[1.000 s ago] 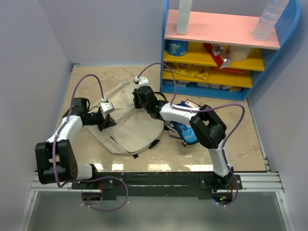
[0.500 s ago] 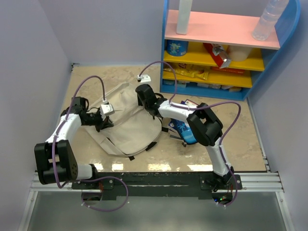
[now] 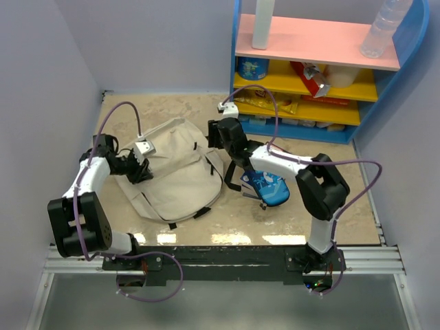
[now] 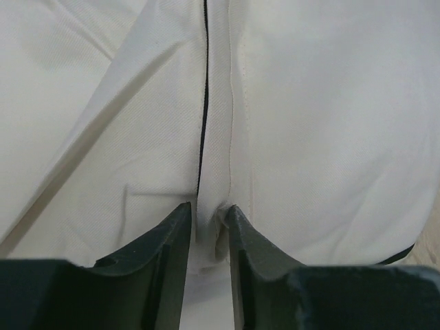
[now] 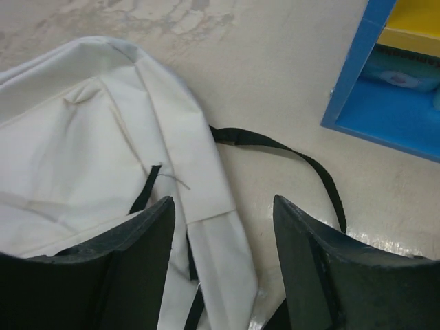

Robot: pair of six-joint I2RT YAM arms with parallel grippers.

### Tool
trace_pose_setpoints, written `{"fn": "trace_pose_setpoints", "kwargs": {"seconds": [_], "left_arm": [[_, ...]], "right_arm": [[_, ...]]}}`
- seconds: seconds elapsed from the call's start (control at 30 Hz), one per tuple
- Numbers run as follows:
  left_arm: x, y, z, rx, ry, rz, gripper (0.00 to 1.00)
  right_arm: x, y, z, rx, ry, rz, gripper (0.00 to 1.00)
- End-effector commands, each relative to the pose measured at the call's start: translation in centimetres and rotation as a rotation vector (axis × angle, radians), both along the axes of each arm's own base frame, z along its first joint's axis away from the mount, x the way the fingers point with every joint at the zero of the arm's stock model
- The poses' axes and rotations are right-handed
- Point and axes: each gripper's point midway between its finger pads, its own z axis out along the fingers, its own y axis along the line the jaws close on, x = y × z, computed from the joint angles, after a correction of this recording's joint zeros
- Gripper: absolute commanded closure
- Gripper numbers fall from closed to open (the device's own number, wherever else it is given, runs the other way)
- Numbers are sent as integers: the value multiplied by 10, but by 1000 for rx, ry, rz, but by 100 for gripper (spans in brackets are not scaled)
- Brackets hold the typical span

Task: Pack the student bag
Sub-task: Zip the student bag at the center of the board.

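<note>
The student bag lies flat and slumped on the desk, between the two arms and left of a blue pouch. It looks light and wholly soft: canvas that creases and folds rather than keeping any shape, so I judge it will sag and drag if lifted from one point. The left end effector has its fingers only a narrow gap apart, astride a raised seam beside the dark zipper line. The fold looks to lie loose between them rather than pinched. The right end effector is spread wide and holds nothing, hovering over the bag's rounded top edge, where a black strap loops out onto the desk. The stitched seams and that webbing strap seem the firmest places to take hold; plain cloth would likely bunch and slip.
</note>
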Motion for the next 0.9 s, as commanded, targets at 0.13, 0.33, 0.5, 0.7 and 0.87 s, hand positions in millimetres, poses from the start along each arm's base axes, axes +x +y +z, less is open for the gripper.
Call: {"fn": "trace_pose_setpoints", "kwargs": {"seconds": [0.13, 0.33, 0.5, 0.7, 0.87], "left_arm": [[26, -10, 69, -66, -137, 34, 50], [31, -68, 77, -66, -155, -72, 45], [49, -105, 49, -53, -109, -132, 44], [75, -102, 19, -29, -76, -87, 41], [86, -102, 7, -20, -73, -66, 40]], "right_arm": [[-71, 22, 23, 125, 28, 197, 53], [-94, 25, -8, 98, 124, 202, 54], [-99, 28, -28, 66, 198, 189, 55], [-103, 28, -54, 36, 281, 162, 51], [-103, 29, -65, 27, 299, 151, 48]]}}
